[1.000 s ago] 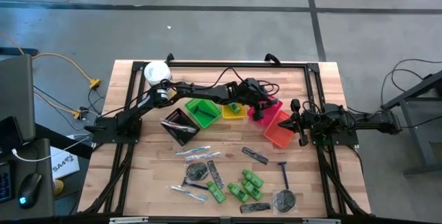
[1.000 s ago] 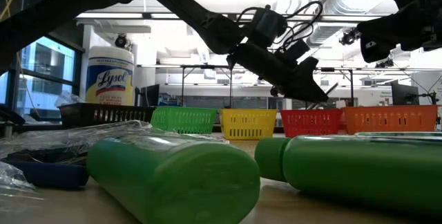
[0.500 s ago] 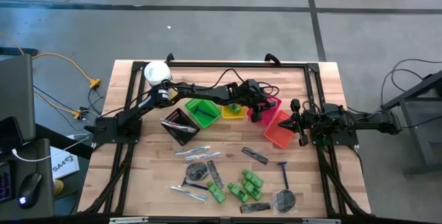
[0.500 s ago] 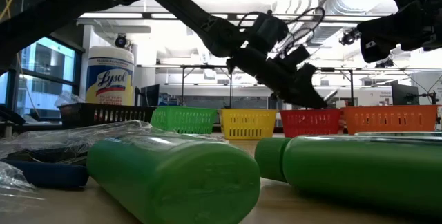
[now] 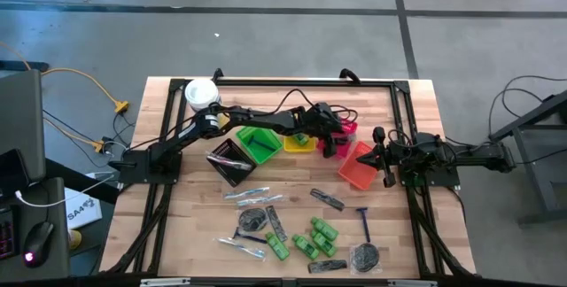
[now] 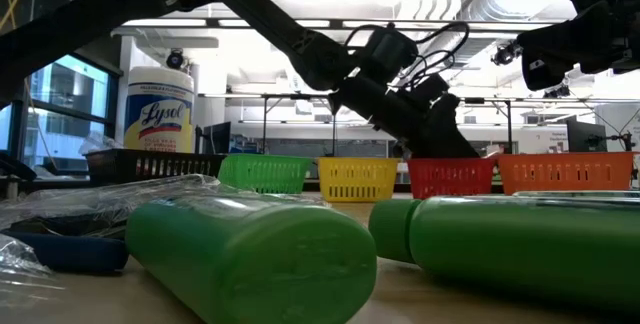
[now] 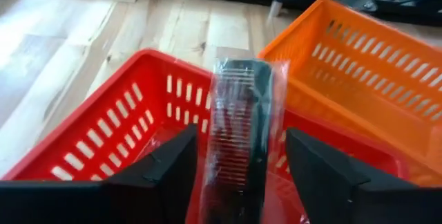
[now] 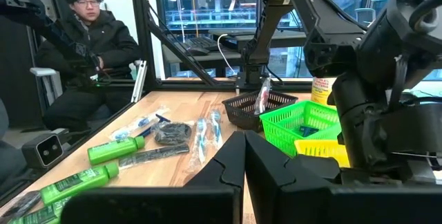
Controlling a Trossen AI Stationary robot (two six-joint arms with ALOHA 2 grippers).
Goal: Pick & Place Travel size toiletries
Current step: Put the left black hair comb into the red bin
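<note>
**A:** What's in the left gripper [image 7: 238, 175]?

**B:** A dark flat comb [image 7: 239, 124] in a clear sleeve, standing on end between the fingers over the red basket [image 7: 103, 134], low centre of the left wrist view. The orange basket [image 7: 359, 72] sits just beside it, toward the upper right. The fingers stand apart with daylight on both sides of the sleeve, so I'd say it is let go or nearly so, not pinched.

**A:** How would a comb like that handle?

**B:** Light and thin, I'd judge, fairly stiff along its length. The wrapper looks slick and loose, so it could slide or twist in the grip. Taking it across the narrow width near the middle seems best.

**A:** And the rest of the toiletries?

**B:** Low centre of the overhead view: green bottles [image 5: 312, 239], a blue razor [image 5: 364, 224], another comb [image 5: 327, 199], a round dark packet [image 5: 364, 255]. The bottles look rigid and rounded, likely to roll; grip them across the body.

**A:** The right gripper [image 5: 384, 156]?

**B:** Fingers pressed together, empty, resting at the right of centre beside the orange basket.
</note>
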